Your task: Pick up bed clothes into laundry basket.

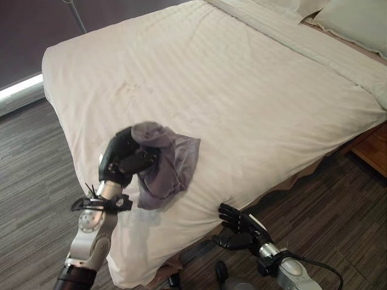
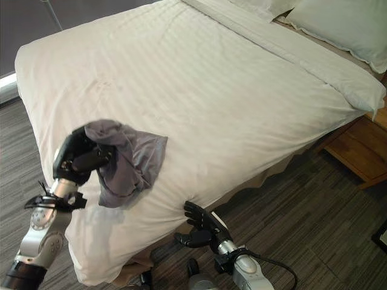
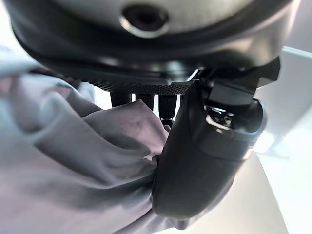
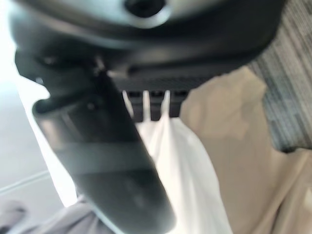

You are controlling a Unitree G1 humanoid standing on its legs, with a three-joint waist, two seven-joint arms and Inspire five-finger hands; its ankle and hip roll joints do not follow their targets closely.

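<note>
A grey-purple garment (image 1: pixel 166 164) hangs bunched above the near corner of the white bed (image 1: pixel 230 84). My left hand (image 1: pixel 121 158) is shut on it, fingers and thumb curled round the cloth (image 3: pixel 87 161); part of the garment droops below the hand and part drapes onto the bedspread. My right hand (image 1: pixel 237 228) touches the sheet at the bed's near edge, over the floor, fingers relaxed and holding nothing. In the right wrist view my right hand (image 4: pixel 107 161) faces the hanging white sheet (image 4: pixel 185 170) and a beige bed skirt (image 4: pixel 234 131).
Pillows (image 1: pixel 357 21) lie at the bed's far right. A wooden nightstand (image 2: pixel 357 151) stands right of the bed. Dark wood-grain floor (image 1: pixel 30 175) surrounds the bed, and a dark wall with a light strip (image 1: pixel 18 87) runs at the far left.
</note>
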